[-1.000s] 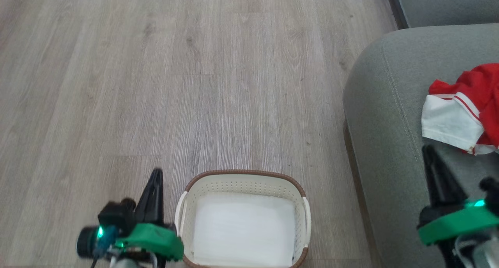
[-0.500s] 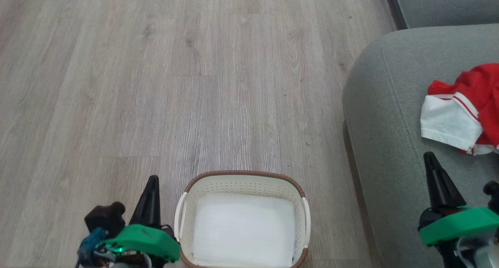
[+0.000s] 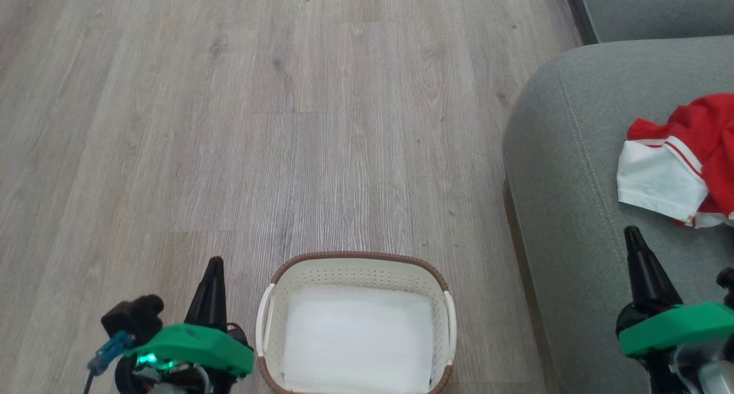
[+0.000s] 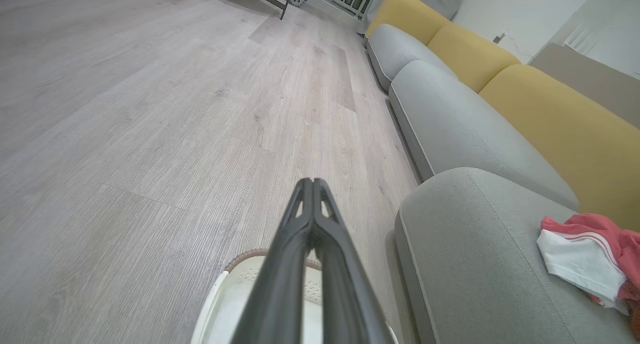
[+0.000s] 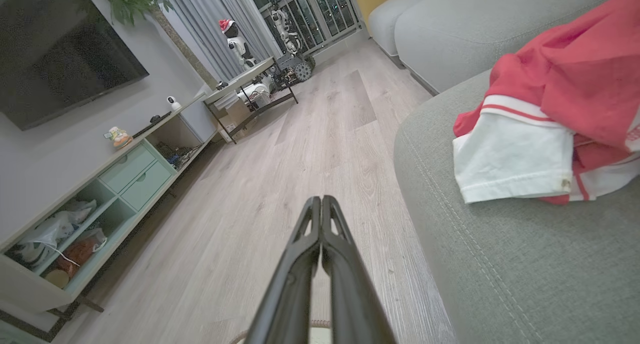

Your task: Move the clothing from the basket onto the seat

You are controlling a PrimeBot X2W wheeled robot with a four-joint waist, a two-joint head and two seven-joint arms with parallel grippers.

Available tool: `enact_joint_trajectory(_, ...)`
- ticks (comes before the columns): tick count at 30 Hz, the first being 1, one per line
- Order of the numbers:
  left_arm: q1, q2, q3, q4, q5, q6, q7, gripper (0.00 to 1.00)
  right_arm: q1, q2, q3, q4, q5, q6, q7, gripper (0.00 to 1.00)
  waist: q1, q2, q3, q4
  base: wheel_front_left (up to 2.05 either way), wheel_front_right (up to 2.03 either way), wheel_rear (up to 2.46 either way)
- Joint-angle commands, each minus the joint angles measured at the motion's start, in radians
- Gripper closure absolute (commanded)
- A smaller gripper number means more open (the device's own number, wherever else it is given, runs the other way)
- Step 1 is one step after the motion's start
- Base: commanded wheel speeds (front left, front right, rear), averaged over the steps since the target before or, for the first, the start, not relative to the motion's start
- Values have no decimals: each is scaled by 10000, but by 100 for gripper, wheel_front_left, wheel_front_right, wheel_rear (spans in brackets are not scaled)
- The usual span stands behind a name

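Lying on the seat, right side of scene: the clothing, red w/ white panel and stripe trim, crumpled, not far from the cushion's rounded corner. Right gripper sits nearer than the bundle, just short of its white panel and apart from it, over the cushion; fingers pressed together, gripping nothing. Basket on the wood floor, left of the seat, white bottom showing. Left gripper just left of basket, fingers likewise together, nothing btwn them.
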Motion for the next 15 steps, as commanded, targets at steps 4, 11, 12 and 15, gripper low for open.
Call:
enact_joint_trajectory(4, -502, 104, 343, -297, -691, -140, 132, 100, -565, -27, -168, -205, 570, 0, 163, 100, 0, 0, -11, -7, 0, 0, 0)
enact_joint_trajectory(11, -544, 117, 506, -285, -1486, -242, 316, 100, -637, 121, -251, -110, 1202, -1, 357, 100, 0, 0, -28, -19, 0, 0, 0)
enact_joint_trajectory(12, -550, 119, 530, -283, -1600, -257, 342, 100, -648, 142, -263, -96, 1292, -1, 385, 100, 0, 0, -30, -20, 0, 0, 0)
enact_joint_trajectory(15, -569, 124, 601, -277, -1940, -301, 423, 100, -679, 206, -300, -55, 1563, -1, 469, 100, 0, 0, -38, -25, 0, 0, 0)
